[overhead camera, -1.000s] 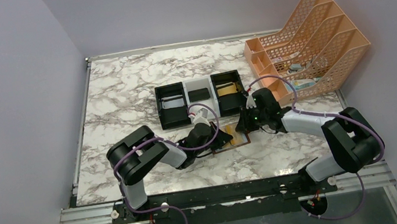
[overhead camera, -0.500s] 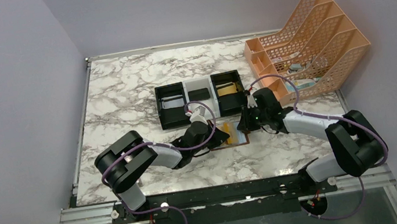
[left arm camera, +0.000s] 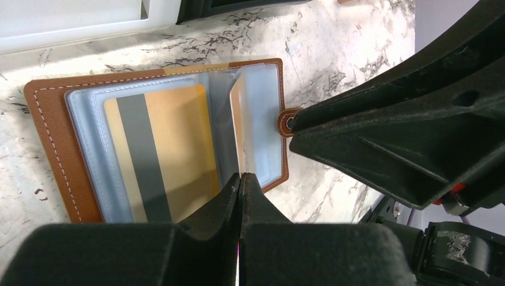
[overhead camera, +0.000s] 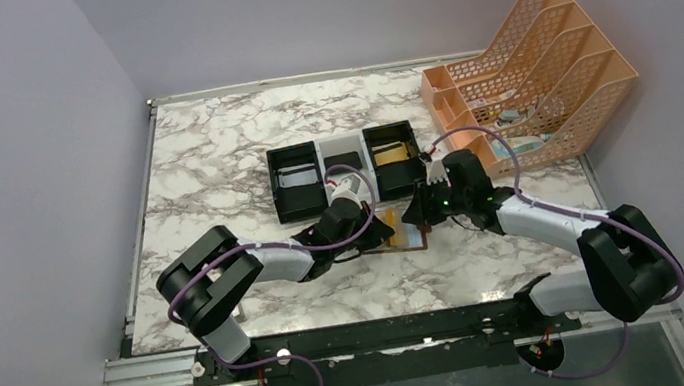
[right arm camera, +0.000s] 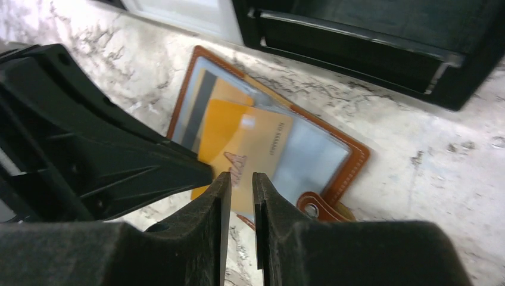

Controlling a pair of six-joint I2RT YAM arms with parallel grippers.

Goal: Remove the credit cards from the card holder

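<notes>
An open brown leather bifold card holder (overhead camera: 408, 240) lies flat on the white marble-patterned bench (overhead camera: 211, 151).

From above, it sits just in front of the black-white-black three-compartment tray (overhead camera: 275, 187), between the left end effector (overhead camera: 386, 231) and the right end effector (overhead camera: 420, 224). The left wrist view shows blue-grey inner pockets, a flat gold plastic card with a dark stripe (left arm camera: 172, 137) and a second gold card (left arm camera: 238, 119) standing on edge, the left fingers (left arm camera: 220, 202) pressed together at its foot. In the right wrist view that card's corner meets the narrow slot between the right fingers (right arm camera: 208, 226); whether they pinch it cannot be told.
</notes>
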